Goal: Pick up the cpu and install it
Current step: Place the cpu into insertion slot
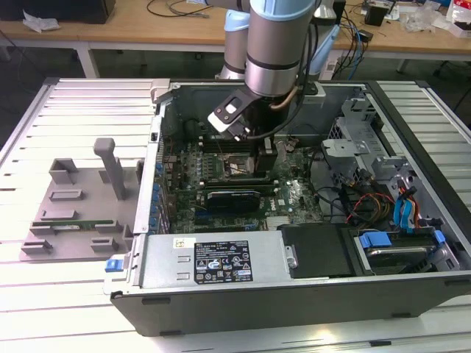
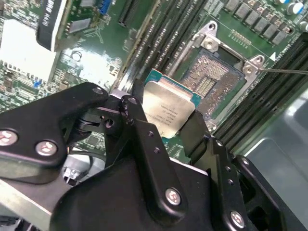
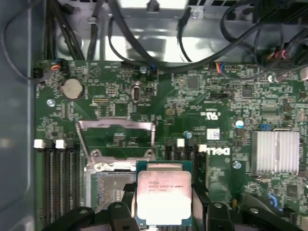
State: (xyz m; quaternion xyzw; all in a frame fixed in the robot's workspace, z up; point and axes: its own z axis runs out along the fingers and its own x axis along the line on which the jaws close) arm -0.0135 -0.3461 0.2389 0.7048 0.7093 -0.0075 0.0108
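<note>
The cpu (image 2: 166,109) is a flat square chip with a silver metal top and a green edge, and my gripper (image 2: 166,121) is shut on it with a black finger on each side. It hangs just above the motherboard, partly beside the open socket (image 2: 210,77), not seated. In the first wrist view the cpu (image 3: 163,191) sits between the fingers (image 3: 126,193), offset to one side of the socket (image 3: 107,185), whose metal load frame (image 3: 115,126) is flipped open. In the exterior view my gripper (image 1: 246,147) reaches down inside the open computer case over the motherboard (image 1: 294,197).
Memory slots (image 3: 60,178) flank the socket. A silver heatsink (image 3: 276,151) and black cables (image 3: 144,53) lie nearby. The case walls (image 1: 158,158), the power supply (image 1: 213,261) and the drive cage (image 1: 368,140) surround the board. A grey fixture (image 1: 73,213) with a green memory stick sits outside, at the exterior view's left.
</note>
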